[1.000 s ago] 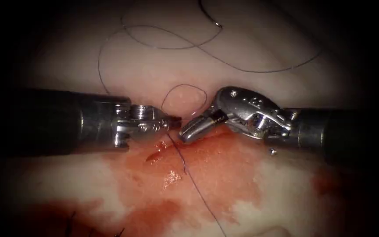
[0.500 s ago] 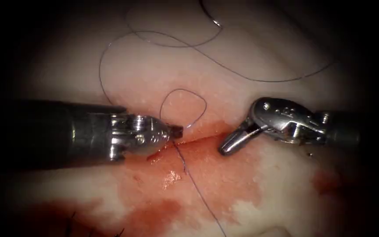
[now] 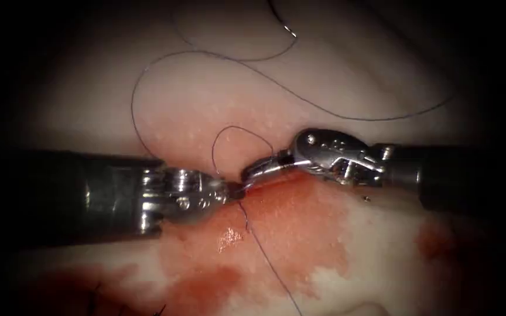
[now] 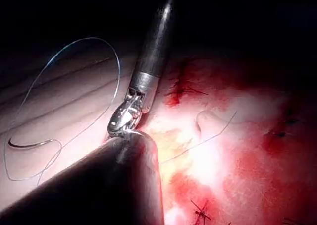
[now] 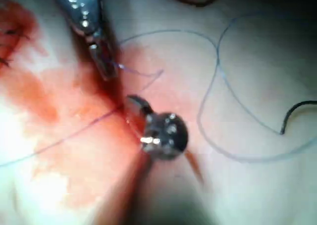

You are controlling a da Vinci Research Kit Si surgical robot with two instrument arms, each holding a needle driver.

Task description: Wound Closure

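Note:
My left tool (image 3: 235, 190) comes in from the left, its jaws shut on the thread (image 3: 323, 108) at the cut. From its tip a strand (image 3: 265, 257) runs down over the red fluid (image 3: 300, 228). My right tool (image 3: 246, 177) is slightly open, with its tip almost touching the left tool's tip. A small thread loop (image 3: 235, 127) arches from the left jaws to the right jaws; I cannot tell whether the right tool grips it. The curved needle (image 3: 281, 20) lies free on the tissue (image 3: 206, 93) far above, held by neither tool, also seen as needle (image 4: 29, 144) and needle (image 5: 297, 108).
Long slack thread (image 3: 142, 76) sweeps in wide curves across the pale tissue above both tools. Dark finished stitches (image 4: 198, 210) sit further along the wound. The right tool (image 4: 123, 120) shows beyond the left shaft, and the left tool's jaws (image 5: 105, 66) show in the right wrist view.
The right tool drew back to the right, then returned to meet the left tool's tip. The left tool sank slightly with the thread, and the small loop narrowed.

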